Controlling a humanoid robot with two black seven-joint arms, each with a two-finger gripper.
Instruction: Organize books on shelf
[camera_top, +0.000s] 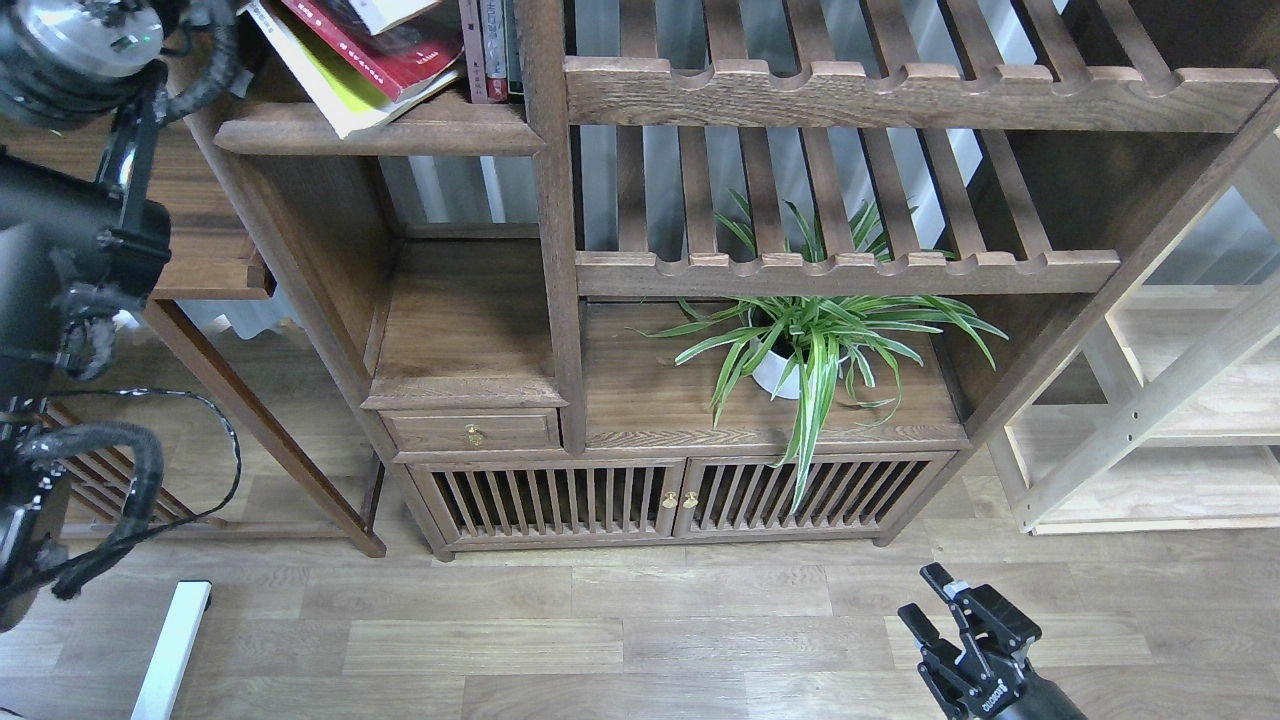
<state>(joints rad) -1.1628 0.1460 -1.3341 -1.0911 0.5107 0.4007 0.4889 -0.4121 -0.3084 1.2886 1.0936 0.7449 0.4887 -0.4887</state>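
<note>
The three books lie leaning in a stack at the top left, cut off by the view's top edge: a yellow-green and white book (330, 90) at the bottom, a red book (385, 48) on it, and a pale book (385, 10) on top. They rest on the shelf (420, 135), a solid dark plank, with the yellow-green one overhanging its front edge. My left arm rises along the left edge to a silver wrist part (70, 30) beside the books; its fingers are out of view. My right gripper (922, 593) is open and empty, low over the floor at the bottom right.
Narrow upright books (490, 45) stand right of the stack against a post (545, 200). A potted spider plant (800, 350) sits on the lower cabinet top. Slatted shelves (900, 95) fill the right side. A pale wood rack (1170, 430) stands at far right, a brown side table (200, 270) at left.
</note>
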